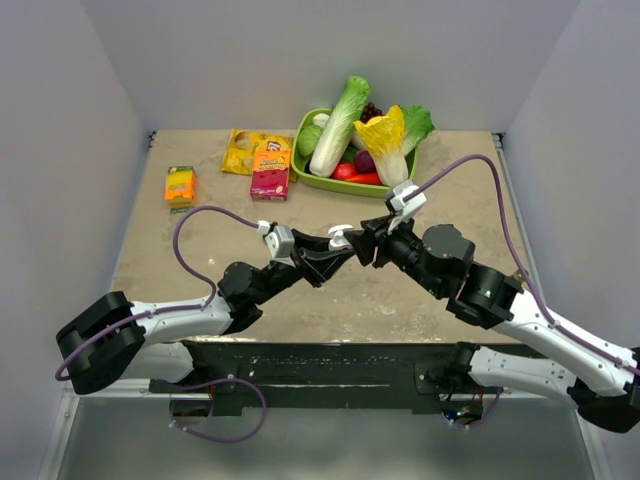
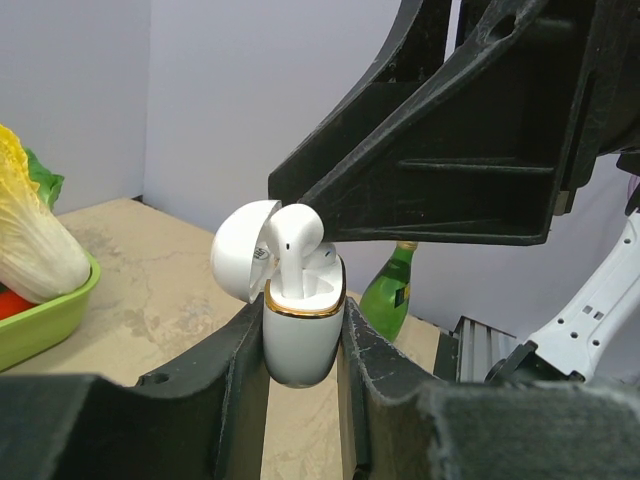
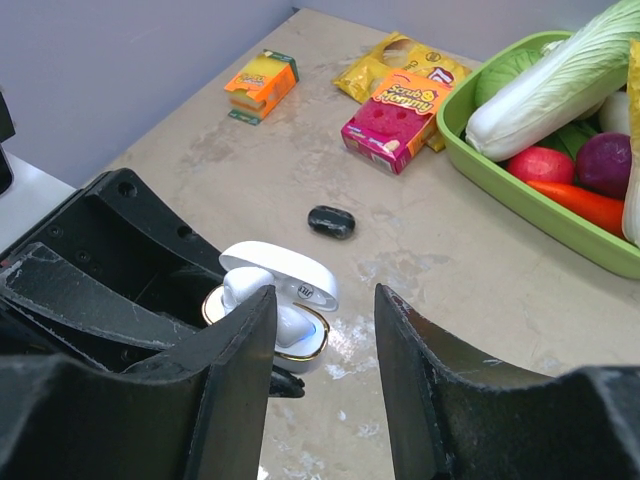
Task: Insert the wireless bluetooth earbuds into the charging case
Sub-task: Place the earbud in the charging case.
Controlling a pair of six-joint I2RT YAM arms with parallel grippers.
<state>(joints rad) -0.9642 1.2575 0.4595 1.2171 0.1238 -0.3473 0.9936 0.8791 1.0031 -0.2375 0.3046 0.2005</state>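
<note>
My left end effector is clamped narrowly on the charging case, which stands upright between its fingers with the lid hinged back. One earbud stands in the well, its head riding above the rim, just beneath my right end effector, whose fingers are spread with nothing between them.

I judge the left should hold the case level while one right finger presses straight down on the bud's head, gently, so it neither tips nor pops out.

The well's floor is hidden. I cannot tell whether a second bud sits beside the first, and my own right finger covers part of the case.
</note>
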